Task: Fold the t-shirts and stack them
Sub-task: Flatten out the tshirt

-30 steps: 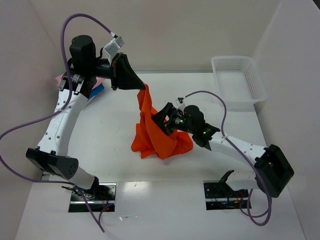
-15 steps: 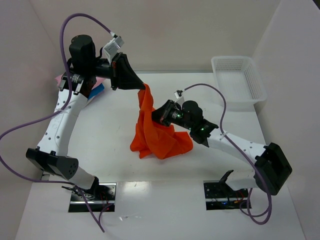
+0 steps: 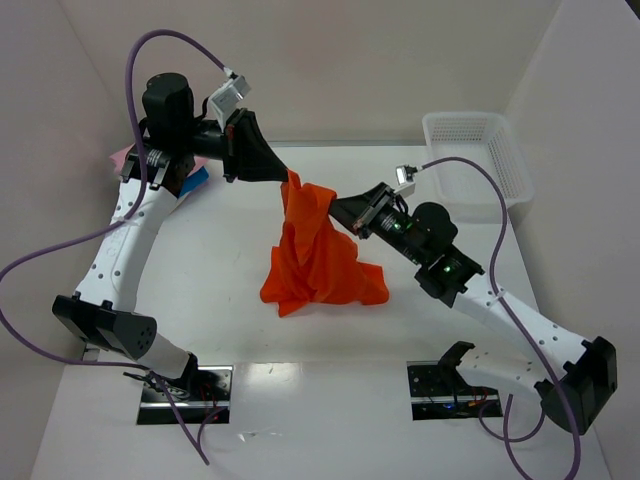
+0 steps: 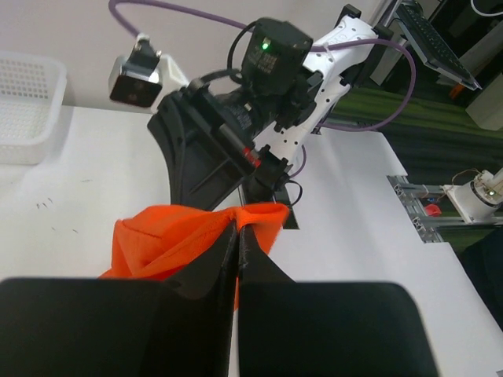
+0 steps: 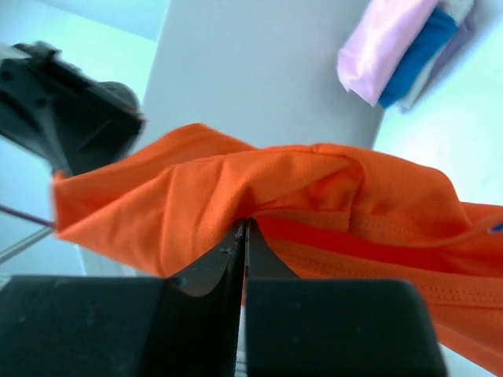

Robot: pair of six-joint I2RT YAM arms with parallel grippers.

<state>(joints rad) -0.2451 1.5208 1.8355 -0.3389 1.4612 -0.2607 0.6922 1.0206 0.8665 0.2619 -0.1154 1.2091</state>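
Observation:
The bright orange t-shirt (image 3: 315, 255) hangs bunched above the table's middle, its lower part resting on the surface. My left gripper (image 3: 287, 176) is shut on its top edge (image 4: 259, 212) from the left. My right gripper (image 3: 337, 205) is shut on the cloth (image 5: 259, 196) just to the right of that, a little lower. A pink t-shirt (image 3: 125, 157) and a blue t-shirt (image 3: 195, 180) lie folded at the far left behind the left arm; the right wrist view shows the pink (image 5: 381, 43) above the blue (image 5: 416, 55).
A white mesh basket (image 3: 475, 155) stands at the back right corner of the white table (image 3: 220, 260). Purple cables loop off both arms. Walls close in the back and the left side.
My right gripper has closed on the orange shirt and pulled up and to the right, lifting a second corner of it. The left gripper has held still.

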